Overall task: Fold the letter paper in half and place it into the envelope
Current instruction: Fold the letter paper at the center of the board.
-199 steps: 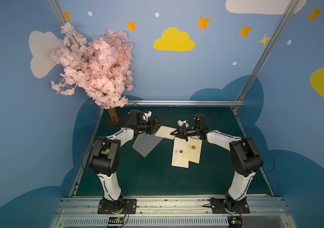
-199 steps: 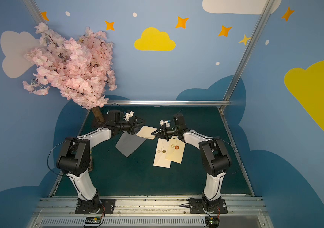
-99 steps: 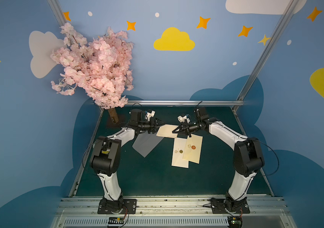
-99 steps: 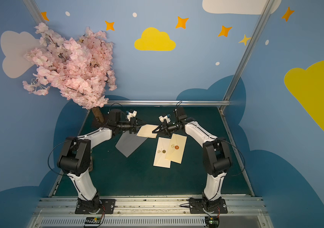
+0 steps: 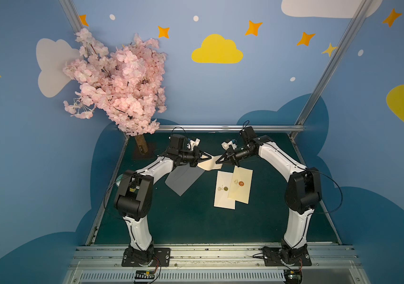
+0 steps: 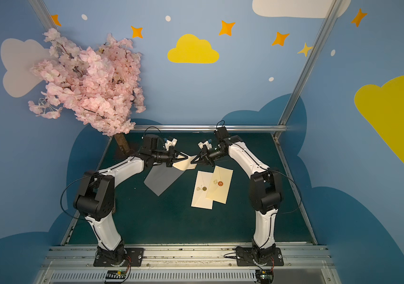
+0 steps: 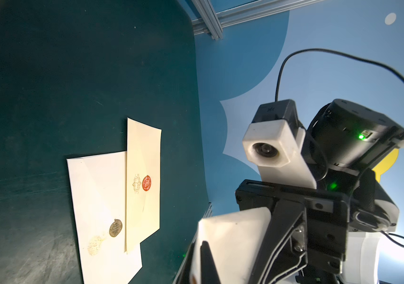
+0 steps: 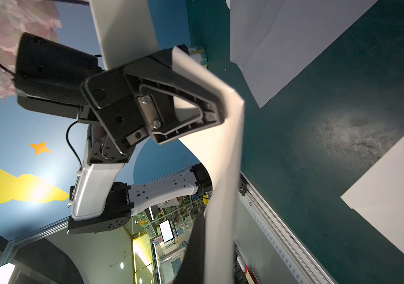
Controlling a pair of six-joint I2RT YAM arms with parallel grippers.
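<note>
Over the middle of the bench [image 5: 196,226], toward its back edge, the two arms met tip to tip with a cream paper [image 5: 208,166] strung between them. The left gripper [image 5: 208,156] was clenched on the paper's left end, and the right gripper [image 5: 218,161] was clenched on its right end, as both top views showed [image 6: 185,165]. In the right wrist view the paper [image 8: 223,172] hung clear of the green mat. It bent sharply where it passed the tip of the left gripper [image 8: 220,108], and one black finger [image 8: 171,98] lay flat against it. In the left wrist view the same paper [image 7: 233,236] showed as a pale band running up to the right arm's jaws. A grey sheet [image 5: 183,179] lay flat on the bench left of centre, under and in front of the left gripper, turned at a slant to the edges. Right of centre lay two envelopes, both flat and with their flaps up. The white envelope [image 5: 223,199] carried a gold seal [image 5: 225,188]. The cream envelope [image 5: 242,189], with a red seal [image 5: 241,183], overlapped its right side and reached farther toward the back edge. Neither gripper touched either envelope. A pink blossom tree [image 5: 122,86] stood at the back left corner of the bench.
</note>
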